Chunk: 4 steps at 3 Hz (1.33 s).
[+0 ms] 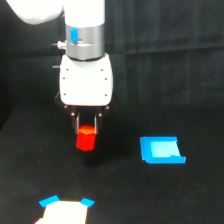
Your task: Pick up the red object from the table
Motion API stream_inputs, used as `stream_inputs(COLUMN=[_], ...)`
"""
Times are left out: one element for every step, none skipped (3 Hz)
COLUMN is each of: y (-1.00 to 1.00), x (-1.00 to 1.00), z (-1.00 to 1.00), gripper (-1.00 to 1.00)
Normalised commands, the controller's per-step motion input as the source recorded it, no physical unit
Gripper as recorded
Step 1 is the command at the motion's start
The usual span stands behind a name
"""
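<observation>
A flat bright blue rectangle [161,150] lay at the exterior view's right. A white blue-cornered object [65,211] sat at the bottom edge.

The white arm [60,12] descends from the upper left of the exterior view into a silver wrist ring [85,42] and a boxy white housing, its downward-pointing gripper [86,131] having short dark fingers [75,121] closed on something red.
</observation>
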Motion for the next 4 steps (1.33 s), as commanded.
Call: stream_inputs(y=[0.41,0.14,-0.27,-0.33], x=[0.12,0.21,0.57,0.73], z=[1.00,0.93,0.93,1.00], gripper=[-0.29,-0.94,-0.64,-0.63])
